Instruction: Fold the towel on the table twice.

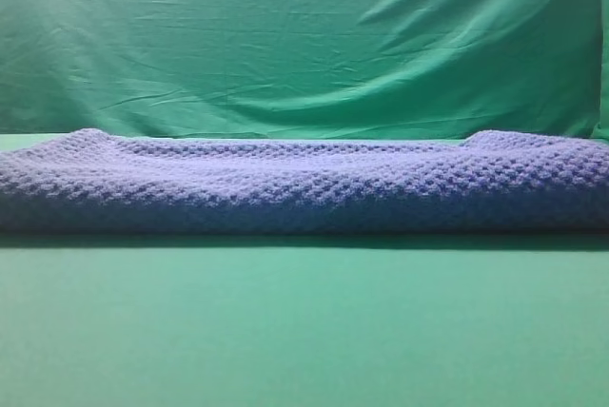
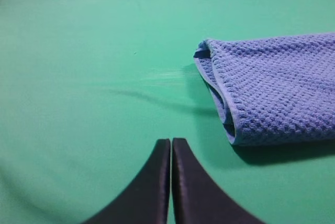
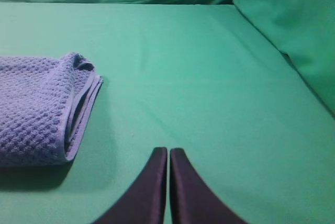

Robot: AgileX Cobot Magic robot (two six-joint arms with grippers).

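Towel (image 1: pixel 304 184): blue-grey, waffle-knit, thick. Lies on the green bench (image 1: pixel 304 331) as a long low band running side to side across the whole exterior high view, both ends reaching the picture's edges. Near long edge rounded and bulky, casting a dark shadow strip on the bench in front of it. Top surface dips slightly along the middle, with the two far corners standing a little higher.

Left wrist view: one end of the towel (image 2: pixel 272 93) sits to the right, layers stacked. The smooth hemmed border curls around the end and at least two layers show, with a gap between them. Shadow under its near side.

Right wrist view: the other end (image 3: pixel 42 109) sits to the left, again layered, hem edges stacked and slightly parted, one corner puckered upward at the far side.

Left gripper (image 2: pixel 171 143): dark jaws pressed together, tips meeting, nothing between them. Over bare bench, apart from the towel's end, which lies ahead and to the right.

Right gripper (image 3: pixel 168 152): dark jaws likewise pressed together, holding nothing. Over bare bench, apart from the towel's end, which lies ahead and to the left.

Behind the bench: wrinkled green backdrop cloth (image 1: pixel 304 36), creased, hanging along the far side; it also shows at the right in the right wrist view.
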